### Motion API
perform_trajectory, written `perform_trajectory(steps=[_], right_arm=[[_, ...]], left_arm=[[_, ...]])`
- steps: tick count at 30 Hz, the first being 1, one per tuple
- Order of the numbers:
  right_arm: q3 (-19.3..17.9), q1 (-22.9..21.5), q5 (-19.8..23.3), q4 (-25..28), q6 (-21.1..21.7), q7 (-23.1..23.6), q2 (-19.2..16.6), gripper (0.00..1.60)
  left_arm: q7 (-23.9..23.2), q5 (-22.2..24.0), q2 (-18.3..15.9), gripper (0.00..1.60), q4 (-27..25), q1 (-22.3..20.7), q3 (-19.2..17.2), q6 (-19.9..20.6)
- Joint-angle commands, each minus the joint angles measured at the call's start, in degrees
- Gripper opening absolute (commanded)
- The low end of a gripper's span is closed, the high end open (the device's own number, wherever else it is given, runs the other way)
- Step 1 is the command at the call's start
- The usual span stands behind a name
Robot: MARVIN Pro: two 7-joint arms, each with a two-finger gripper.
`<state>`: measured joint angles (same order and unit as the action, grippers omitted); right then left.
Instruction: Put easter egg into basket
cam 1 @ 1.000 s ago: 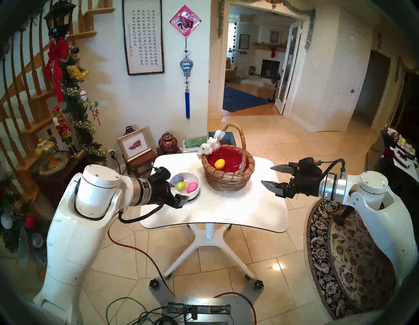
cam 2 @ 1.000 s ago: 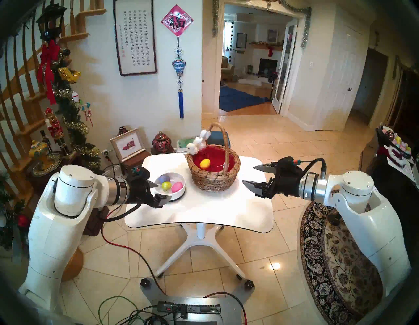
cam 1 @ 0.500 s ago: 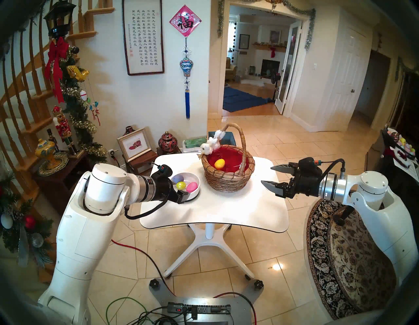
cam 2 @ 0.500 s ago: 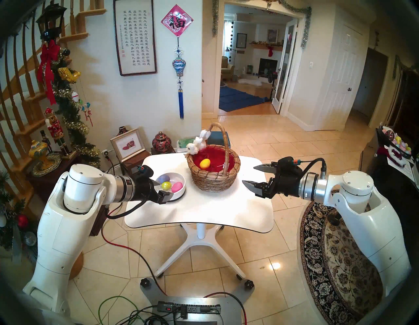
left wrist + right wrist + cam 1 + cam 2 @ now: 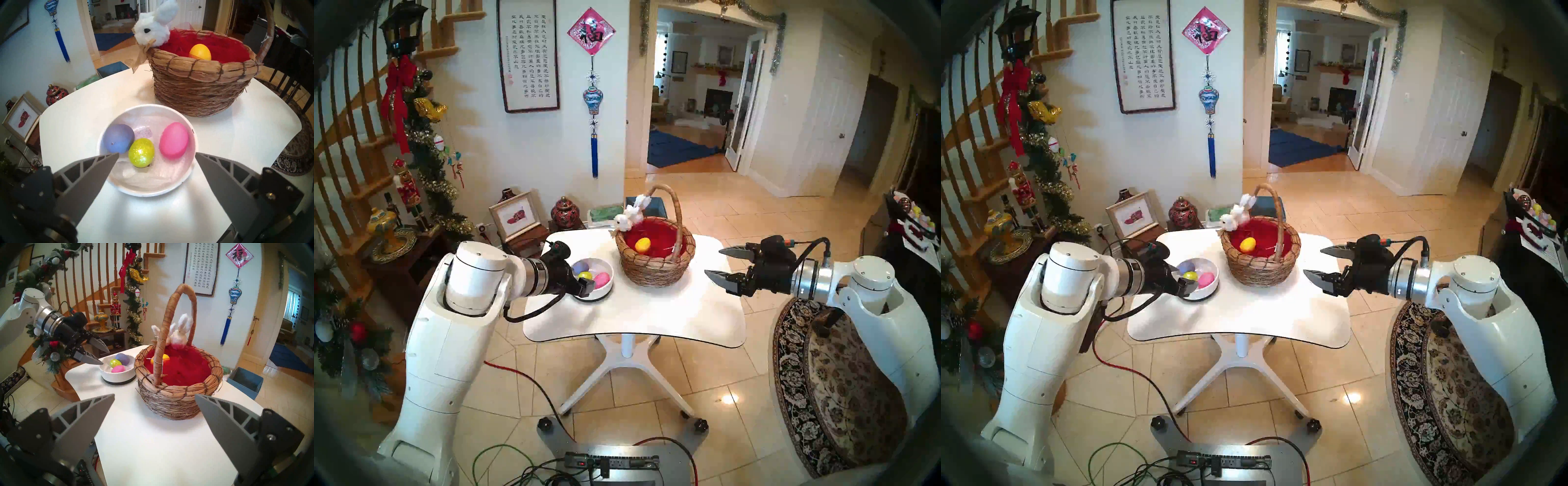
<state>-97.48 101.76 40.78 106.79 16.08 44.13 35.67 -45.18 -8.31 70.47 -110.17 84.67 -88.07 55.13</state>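
Observation:
A tan wicker basket (image 5: pixel 655 269) with an arched handle, red lining and a white plush bunny (image 5: pixel 153 30) stands at the back of the white table (image 5: pixel 636 312). One yellow-orange easter egg (image 5: pixel 200 51) lies inside it. To its left a white bowl (image 5: pixel 153 191) holds a purple egg (image 5: pixel 119 138), a glittery green egg (image 5: pixel 141 152) and a pink egg (image 5: pixel 174 140). My left gripper (image 5: pixel 157 153) hangs open and empty over the bowl's near rim, its fingers either side of the green egg. My right gripper (image 5: pixel 713 261) is open and empty, right of the basket.
A blue bin (image 5: pixel 244 380) stands on the floor behind the table. Low dark side tables with vases and a framed picture (image 5: pixel 516 215) crowd the left. A patterned rug (image 5: pixel 836 390) lies on the right, and cables (image 5: pixel 504 465) trail near my base.
My left arm has reached forward and right, bringing its open gripper from beside the bowl to over the bowl's rim. The right arm, the basket and the eggs have not moved.

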Motion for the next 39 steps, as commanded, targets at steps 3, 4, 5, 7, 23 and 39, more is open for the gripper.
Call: perform_trajectory(steps=[3,4,5,7,23,39], right_arm=[[-0.3,0.0,0.0,0.1,-0.1,0.1,-0.2,1.6],[-0.3,0.0,0.0,0.1,-0.1,0.1,-0.2,1.6],[-0.3,0.0,0.0,0.1,-0.1,0.1,-0.2,1.6],[-0.3,0.0,0.0,0.1,-0.1,0.0,-0.2,1.6],[-0.3,0.0,0.0,0.1,-0.1,0.0,-0.3,1.6],[-0.3,0.1,0.1,0.1,-0.2,0.0,-0.3,1.6]], left_arm=[[-0.5,-1.4,2.0,1.6,0.3,-1.3,-0.5,-0.1],[-0.6,-1.6,2.1,1.6,0.3,-1.3,-0.5,-0.1],[-0.7,-1.9,2.3,1.6,0.4,-1.3,-0.6,-0.1],[-0.8,-2.5,2.6,1.6,0.6,-1.3,-0.6,-0.1],[-2.9,-7.7,5.4,1.47,1.4,-1.5,-1.7,-0.1],[-6.0,-14.4,8.9,1.37,2.0,-1.8,-2.8,-0.1]])
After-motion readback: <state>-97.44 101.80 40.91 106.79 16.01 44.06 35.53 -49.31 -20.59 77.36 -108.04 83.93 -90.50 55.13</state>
